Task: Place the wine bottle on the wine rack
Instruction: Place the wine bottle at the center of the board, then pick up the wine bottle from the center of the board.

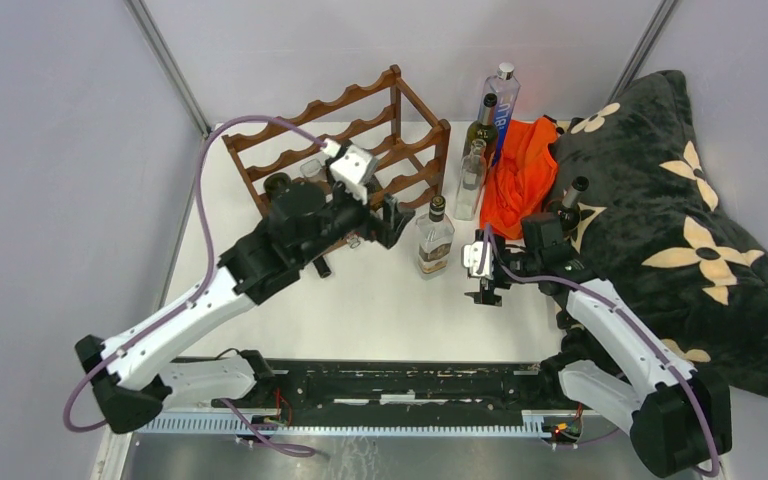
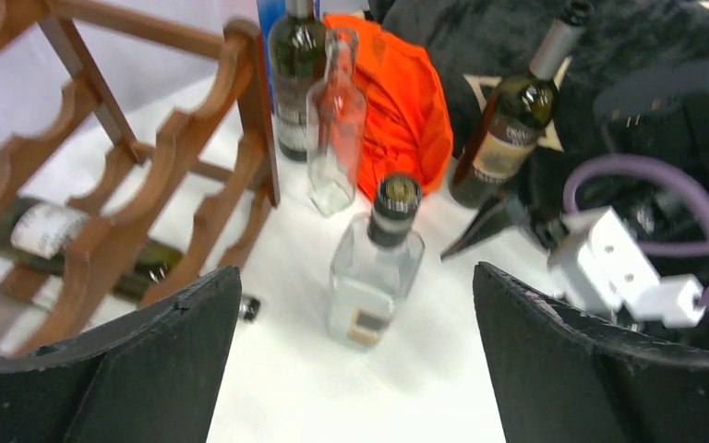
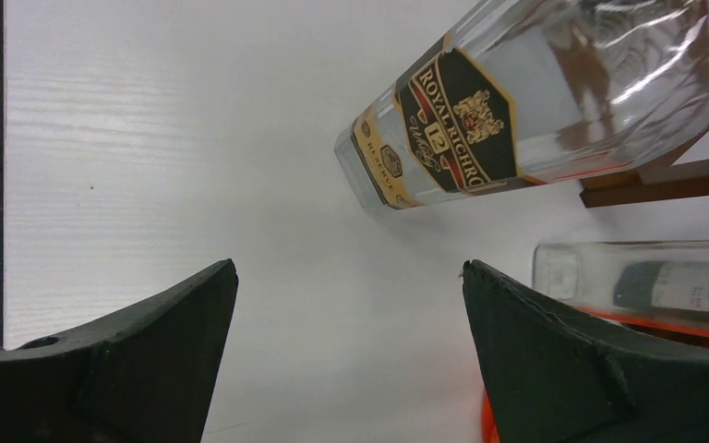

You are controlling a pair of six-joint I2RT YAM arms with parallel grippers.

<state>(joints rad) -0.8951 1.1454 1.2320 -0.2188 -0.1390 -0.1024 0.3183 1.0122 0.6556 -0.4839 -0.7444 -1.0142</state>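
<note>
The wine rack (image 1: pixel 360 130) stands at the back left of the table, reddish-brown with wavy rails. A dark wine bottle (image 2: pixel 46 235) with a pale label lies on its side in the lowest tier. Its capped neck (image 2: pixel 249 307) pokes out toward the front. My left gripper (image 1: pixel 397 222) hovers in front of the rack's right part. It is open, and in the left wrist view nothing lies between the left gripper's (image 2: pixel 355 305) fingers. My right gripper (image 1: pixel 485 285) is open over bare table right of centre, and the right wrist view shows the right gripper (image 3: pixel 351 277) empty too.
A square clear bottle (image 1: pixel 435 240) stands between the two grippers. Behind it stand a slim clear bottle (image 1: pixel 471 180), a green bottle (image 1: pixel 480 125) and a tall bottle (image 1: pixel 502 100). Another wine bottle (image 1: pixel 567 205) leans on the black blanket (image 1: pixel 670 220) beside an orange cloth (image 1: pixel 522 170).
</note>
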